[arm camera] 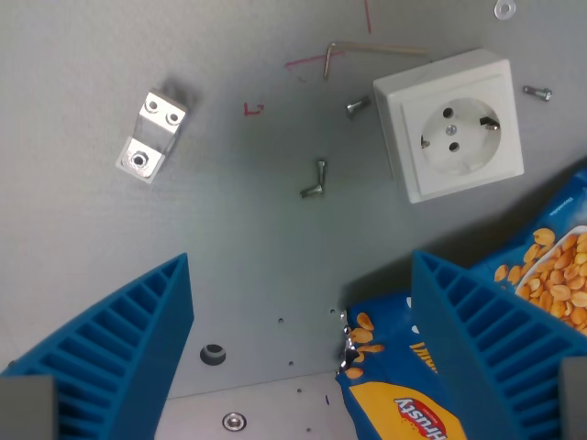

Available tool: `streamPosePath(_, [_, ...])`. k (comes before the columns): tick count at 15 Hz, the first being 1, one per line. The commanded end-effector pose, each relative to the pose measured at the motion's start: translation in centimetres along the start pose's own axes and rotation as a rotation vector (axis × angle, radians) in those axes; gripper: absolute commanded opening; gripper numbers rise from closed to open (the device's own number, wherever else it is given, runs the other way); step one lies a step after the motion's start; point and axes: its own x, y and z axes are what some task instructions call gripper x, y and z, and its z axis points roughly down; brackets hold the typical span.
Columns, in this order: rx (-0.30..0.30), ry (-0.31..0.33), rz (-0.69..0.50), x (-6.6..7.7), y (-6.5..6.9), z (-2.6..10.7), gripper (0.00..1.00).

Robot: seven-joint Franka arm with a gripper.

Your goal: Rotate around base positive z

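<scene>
fingers (119,353): bright blue, ribbed
socket (449,124): off-white
bracket (152,136): shiny silver
snack bag (404,394): blue and yellow, printed peanuts, red-white lettering
table (238,229): pale grey, red pen marks left of socket

Pretty even, soft light, kinda dim; socket (451,126) throws a faint shadow left, blue fingers (128,339) look blurry up close.
</scene>
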Motion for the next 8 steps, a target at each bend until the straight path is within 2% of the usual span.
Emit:
streamPosePath(1, [0.0,0.004,-0.013,0.02,0.0,-0.17,1.0])
streamPosePath(8, [-0.001,0.005,-0.106,0.02,0.0,-0.17,1.0])
